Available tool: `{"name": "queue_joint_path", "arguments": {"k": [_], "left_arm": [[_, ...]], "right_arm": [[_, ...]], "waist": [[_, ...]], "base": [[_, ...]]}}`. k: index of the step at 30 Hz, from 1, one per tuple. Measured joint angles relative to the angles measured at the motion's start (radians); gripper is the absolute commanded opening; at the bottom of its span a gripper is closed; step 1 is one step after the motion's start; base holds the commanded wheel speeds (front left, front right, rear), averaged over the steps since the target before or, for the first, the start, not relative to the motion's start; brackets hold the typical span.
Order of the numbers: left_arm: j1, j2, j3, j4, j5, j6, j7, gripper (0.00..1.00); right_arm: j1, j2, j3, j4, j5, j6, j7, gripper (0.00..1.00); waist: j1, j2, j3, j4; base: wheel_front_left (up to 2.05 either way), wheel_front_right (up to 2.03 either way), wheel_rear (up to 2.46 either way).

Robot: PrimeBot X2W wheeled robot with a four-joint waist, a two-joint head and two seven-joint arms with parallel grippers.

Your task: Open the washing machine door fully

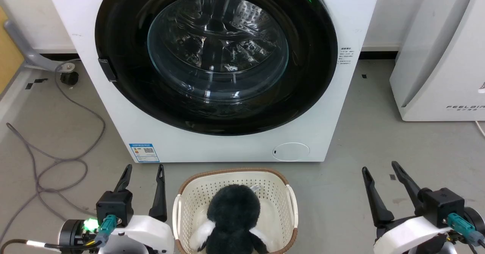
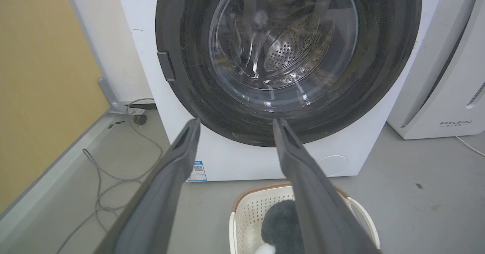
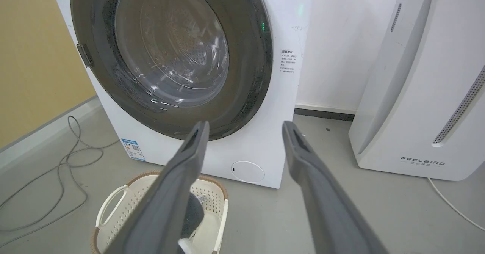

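Washing machine door (image 1: 316,76) sitting shut, dark tab (image 1: 107,69) on its left edge lying nearer left gripper (image 1: 144,167) than right gripper (image 1: 379,166); both hanging spread wide, holding nothing.

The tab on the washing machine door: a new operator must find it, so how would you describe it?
Start at the big white washing machine and its round glossy-black door. On the door's left rim, about mid-height, sits a small dark rectangular tab. It alone breaks the smooth black ring's outline.

I see a glossy black door (image 1: 216,57) on my white washer (image 1: 227,148), and a brown-rimmed cream basket (image 1: 197,197) dotted with holes
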Motion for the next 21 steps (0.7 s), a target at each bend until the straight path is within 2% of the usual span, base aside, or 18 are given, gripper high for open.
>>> {"name": "queue_joint_path", "arguments": {"k": [5,6,7,10,21], "left_arm": [[0.0,0.0,-0.004,0.0,-0.002,0.009,-0.011,1.0],[0.0,0.0,-0.005,0.0,-0.003,0.012,-0.014,1.0],[0.0,0.0,-0.006,0.0,-0.005,0.014,-0.017,1.0],[0.0,0.0,-0.007,0.0,-0.01,0.018,-0.022,1.0],[0.0,0.0,-0.014,-0.002,-0.02,0.038,-0.044,1.0]], "right_arm": [[0.0,0.0,-0.002,-0.013,0.022,0.0,-0.01,1.0],[0.0,0.0,-0.002,-0.016,0.024,0.0,-0.013,0.47],[0.0,0.0,-0.003,-0.019,0.031,0.0,-0.017,0.0],[0.0,0.0,-0.007,-0.021,0.08,0.0,-0.022,0.0],[-0.001,0.0,-0.013,-0.01,0.399,0.0,-0.044,0.0]], "waist": [[0.0,0.0,0.001,0.0],[0.0,0.0,0.002,0.0],[0.0,0.0,0.002,0.0],[0.0,0.0,0.002,0.001],[0.0,0.0,0.008,0.003]], "base": [[0.0,0.0,0.0],[0.0,0.0,0.0],[0.0,0.0,0.0],[0.0,0.0,0.0],[0.0,0.0,0.0]]}}
